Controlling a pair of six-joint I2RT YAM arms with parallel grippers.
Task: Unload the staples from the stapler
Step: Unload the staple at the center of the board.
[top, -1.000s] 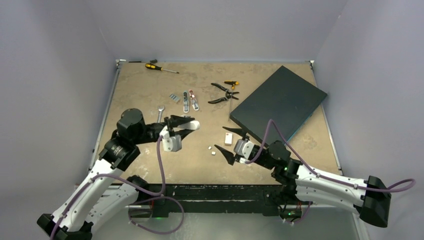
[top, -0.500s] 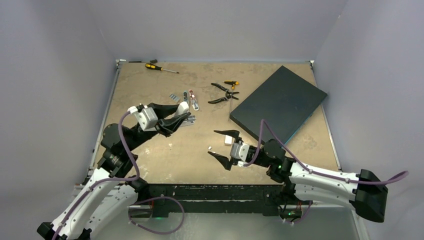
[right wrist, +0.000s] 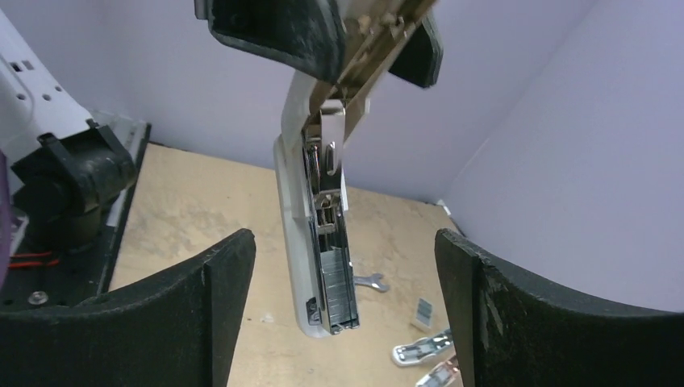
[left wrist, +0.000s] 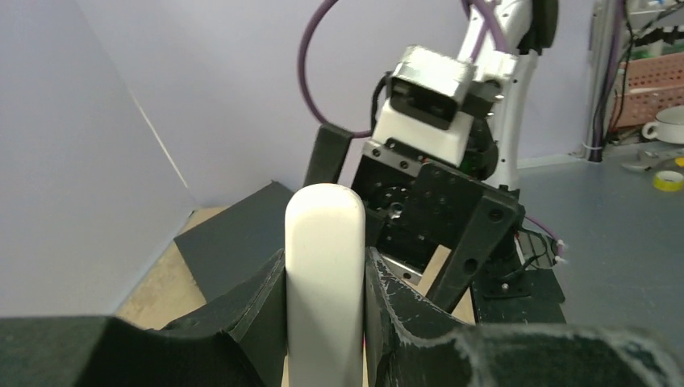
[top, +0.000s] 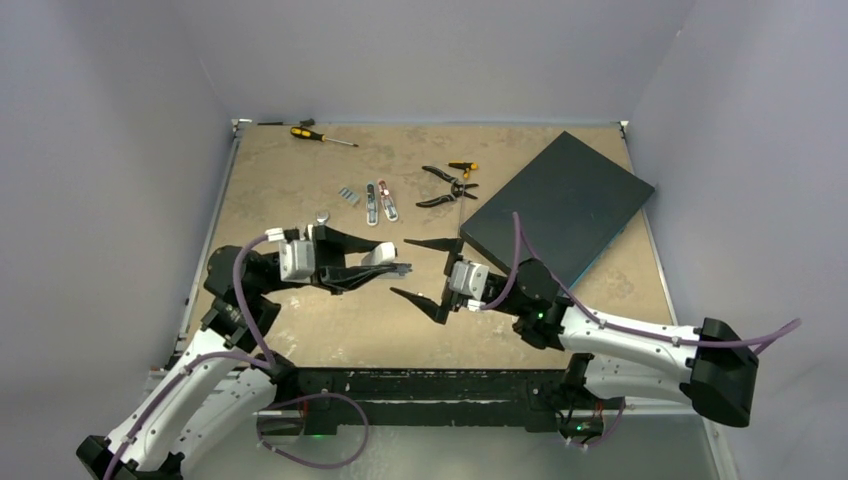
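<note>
Pale violet walls (top: pixel 440 60) close in the brown desk (top: pixel 300 180) on its far, left and right sides. Only the near edge, where the arms are bolted, is open.

The left pincer (top: pixel 392 260) is clenched on the white stapler (top: pixel 378 254) and holds it above the middle of the desk. In the left wrist view, its two black fingers (left wrist: pixel 258 298) press both flanks of the white body.

The right pincer (top: pixel 398 266) faces it head-on, released. Its jaws are spread wide, one on the far side and one on the near side of the stapler's free end. Neither finger (right wrist: pixel 210 314) touches the stapler, and there is open room on both sides.

The right wrist view shows the stapler hinged open. Its metal channel is bare to the camera, and the staples (right wrist: pixel 339 282) sit in a grey stack at the channel's lower end, midway between the spread jaws.

Beyond the left pincer, toward the far wall, lie the loose staple strips (top: pixel 348 195), a wrench (top: pixel 321 216) and a yellow-handled screwdriver (top: pixel 312 134) near the far edge. Black pliers (top: pixel 447 187) lie beyond the right pincer.

A dark slab (top: pixel 565 205) lies behind and to the right of the right pincer's wrist. Its near corner is close to that arm and its outer corner is at the desk's right edge. Bare desk runs under both pincers down to the near edge, but for a small white block and white bits under the right one.
</note>
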